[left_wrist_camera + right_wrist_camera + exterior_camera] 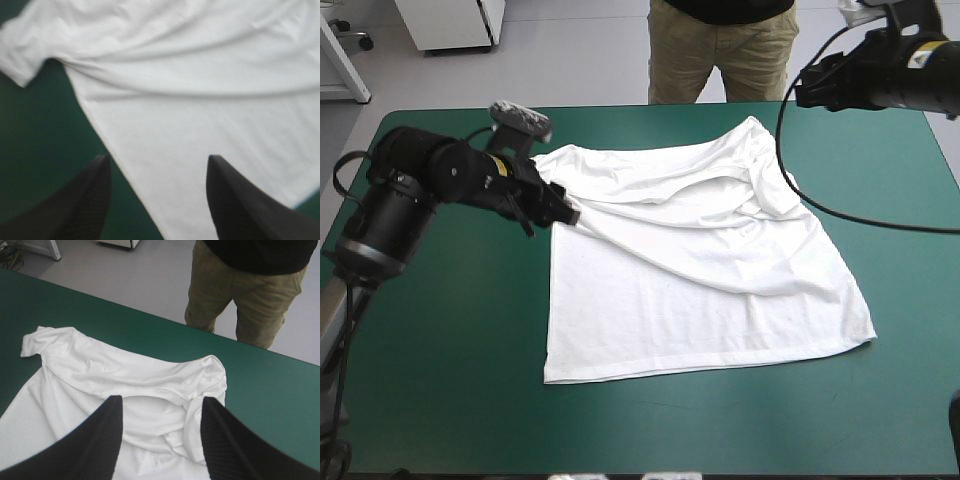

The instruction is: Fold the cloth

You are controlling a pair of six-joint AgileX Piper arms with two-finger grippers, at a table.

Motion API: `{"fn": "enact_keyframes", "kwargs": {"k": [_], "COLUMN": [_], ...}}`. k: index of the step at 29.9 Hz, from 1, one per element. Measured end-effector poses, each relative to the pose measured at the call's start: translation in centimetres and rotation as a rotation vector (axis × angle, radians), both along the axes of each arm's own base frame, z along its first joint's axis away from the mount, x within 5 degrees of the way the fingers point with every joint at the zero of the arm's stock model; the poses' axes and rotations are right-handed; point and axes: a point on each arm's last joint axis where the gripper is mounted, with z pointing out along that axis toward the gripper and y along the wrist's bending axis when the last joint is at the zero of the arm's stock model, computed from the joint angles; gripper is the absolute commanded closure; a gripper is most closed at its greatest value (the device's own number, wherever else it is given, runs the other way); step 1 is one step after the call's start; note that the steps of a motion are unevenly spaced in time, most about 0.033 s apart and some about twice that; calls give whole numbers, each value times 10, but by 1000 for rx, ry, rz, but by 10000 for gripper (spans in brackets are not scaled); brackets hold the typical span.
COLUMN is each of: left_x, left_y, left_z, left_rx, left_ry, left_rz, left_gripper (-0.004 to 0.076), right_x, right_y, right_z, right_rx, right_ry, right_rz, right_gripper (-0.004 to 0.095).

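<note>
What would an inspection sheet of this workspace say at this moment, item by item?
Surface: teal-green cover, flat.
Job's things: T-shirt, white, spread out; far part wrinkled, one sleeve bunched.
Clutter: nothing seen.
Grippers: left gripper open, raised well above the T-shirt's side edge near a sleeve; right gripper open, raised near the table's far edge, holding nothing.
Cables: nothing seen other than the robot's own.
Surroundings: a person standing just beyond the table's far edge, white cabinets behind.
</note>
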Motion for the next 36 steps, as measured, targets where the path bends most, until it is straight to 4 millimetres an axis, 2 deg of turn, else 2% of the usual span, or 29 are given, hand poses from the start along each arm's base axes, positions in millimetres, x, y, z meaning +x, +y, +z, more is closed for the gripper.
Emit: {"fn": "enact_keyframes", "kwargs": {"k": [3, 6, 10, 14, 19, 26, 31, 36], "left_x": [-32, -58, -77, -91, -96, -87, -79, -76], "left_y": [-12, -13, 0, 11, 16, 11, 9, 5], "left_z": [-20, -43, -85, -130, -167, -185, -210, -220], "left_rx": [30, 58, 91, 97, 78, 64, 142, 153], "left_ry": [66, 139, 236, 283, 329, 339, 388, 425], "left_rz": [-94, -128, -54, 23, 126, 185, 197, 206], "left_gripper": [314, 313, 312, 310, 310, 310, 310, 319], "right_x": [-36, -55, -62, -60, -57, -58, -58, -58], "right_y": [-3, -6, -7, -7, -4, 0, 0, 0], "right_z": [11, 9, -7, -26, -39, -37, -37, -36], "right_rx": [8, 5, -6, -14, -4, 17, 17, 17], "right_ry": [-43, -39, 18, 89, 135, 122, 118, 116], "right_rz": [-2, -6, -11, -12, 14, 56, 59, 59], "right_gripper": [463, 463, 463, 463, 463, 463, 463, 463]}}
